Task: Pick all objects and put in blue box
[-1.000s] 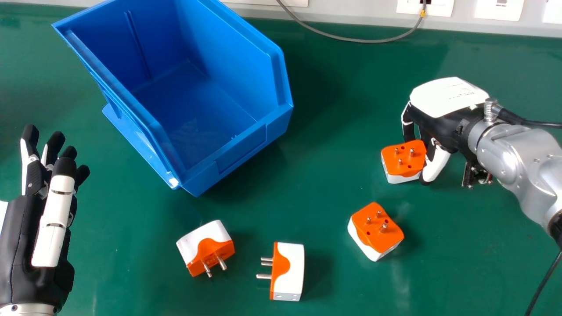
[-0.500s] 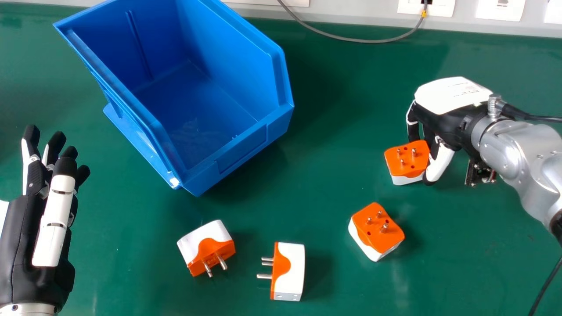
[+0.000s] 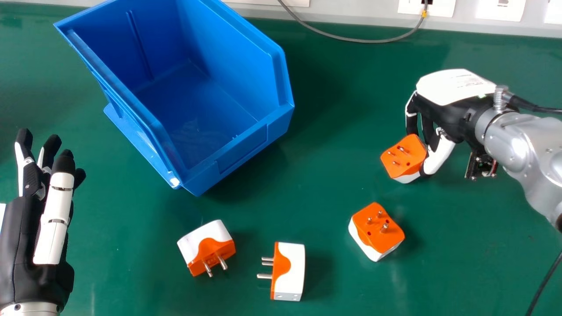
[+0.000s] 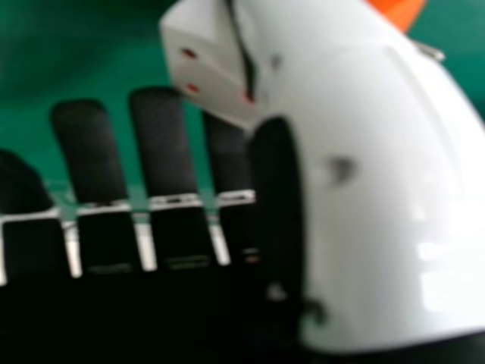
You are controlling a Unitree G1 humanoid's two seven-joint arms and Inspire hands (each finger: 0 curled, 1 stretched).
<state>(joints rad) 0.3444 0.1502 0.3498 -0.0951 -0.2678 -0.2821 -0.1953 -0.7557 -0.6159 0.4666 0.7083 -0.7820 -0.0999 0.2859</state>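
Observation:
At the right of the head view, my right hand (image 3: 452, 109) has its fingers and thumb closed on an orange-and-white plug adapter (image 3: 401, 156), which tilts with its pins toward the left. In the right hand view, the white face of this adapter (image 4: 208, 57) lies between the fingers and thumb of my right hand (image 4: 163, 144). Three other adapters lie on the table: one (image 3: 376, 231) pins up, one (image 3: 289, 272) on its side, one (image 3: 206, 248) farther left. The blue box (image 3: 237, 151) has nothing in it. Open and idle, my left hand (image 3: 26, 232) stays at the left edge.
A green table (image 3: 333, 184) runs back to a pale wall strip with white sockets (image 3: 500, 8). A grey cable (image 3: 369, 41) loops over the table's back edge, and a dark cable (image 3: 544, 276) hangs at the lower right.
The adapter at my right hand has turned and tilted from its more level pose, and that hand's back and wrist have risen slightly. My left hand has shifted a little to the left.

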